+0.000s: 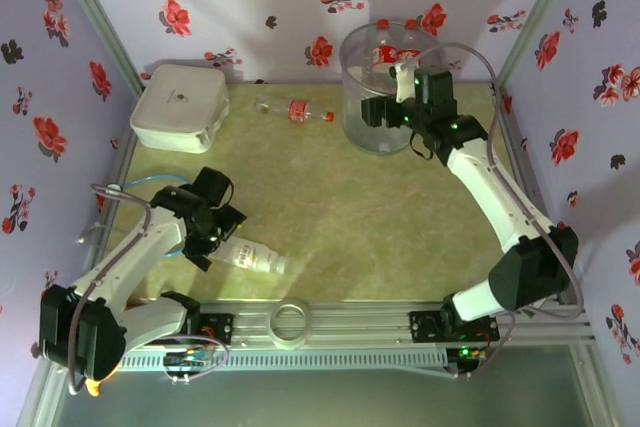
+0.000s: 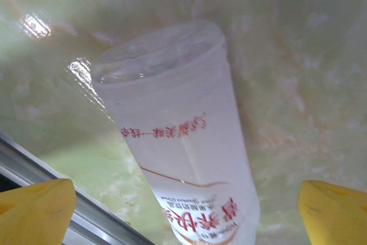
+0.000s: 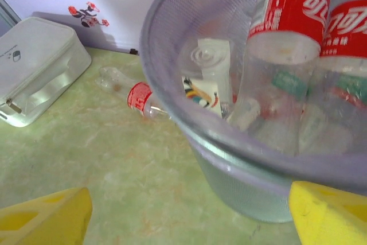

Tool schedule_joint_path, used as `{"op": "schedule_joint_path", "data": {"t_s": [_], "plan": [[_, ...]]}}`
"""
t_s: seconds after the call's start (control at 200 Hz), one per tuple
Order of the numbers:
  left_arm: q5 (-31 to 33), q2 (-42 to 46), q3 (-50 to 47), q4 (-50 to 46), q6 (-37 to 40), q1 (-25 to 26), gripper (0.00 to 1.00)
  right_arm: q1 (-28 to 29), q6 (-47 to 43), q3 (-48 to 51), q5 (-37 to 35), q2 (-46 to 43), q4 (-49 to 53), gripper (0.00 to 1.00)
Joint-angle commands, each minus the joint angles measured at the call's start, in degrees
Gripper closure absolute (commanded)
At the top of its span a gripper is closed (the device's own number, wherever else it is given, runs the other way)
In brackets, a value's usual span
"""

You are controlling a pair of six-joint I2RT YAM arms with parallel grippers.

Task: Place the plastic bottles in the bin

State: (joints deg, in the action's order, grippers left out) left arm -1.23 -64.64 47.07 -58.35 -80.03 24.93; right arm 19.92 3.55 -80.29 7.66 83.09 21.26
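Left tool (image 1: 218, 230), released and spread wide, straddles a clear white-labelled plastic bottle (image 1: 250, 259) lying at 7 o'clock on the green marbled desk (image 1: 380, 227). For a sound grip, lower until both fingers flank the body mid-length, then close squarely. Right tool (image 1: 392, 107), released and empty, hovers beside the tall translucent lilac bin (image 1: 352, 97) at 1 o'clock. A red-labelled clear bottle (image 1: 295, 110) lies at 12 o'clock.
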Motion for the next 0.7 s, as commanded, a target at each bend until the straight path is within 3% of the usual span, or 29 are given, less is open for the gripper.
{"op": "schedule_joint_path", "data": {"t_s": [0.0,0.695], "plan": [[1.09,-1.96,-2.17,2.29,-4.08,0.57,0.01,0.06,1.45,3.12,-0.72,-2.64,-0.16,0.10],[0.18,-13.63,-9.21,18.91,-7.97,2.44,0.05,1.00,3.12,11.78,5.45,-14.24,0.15,0.10]]}}
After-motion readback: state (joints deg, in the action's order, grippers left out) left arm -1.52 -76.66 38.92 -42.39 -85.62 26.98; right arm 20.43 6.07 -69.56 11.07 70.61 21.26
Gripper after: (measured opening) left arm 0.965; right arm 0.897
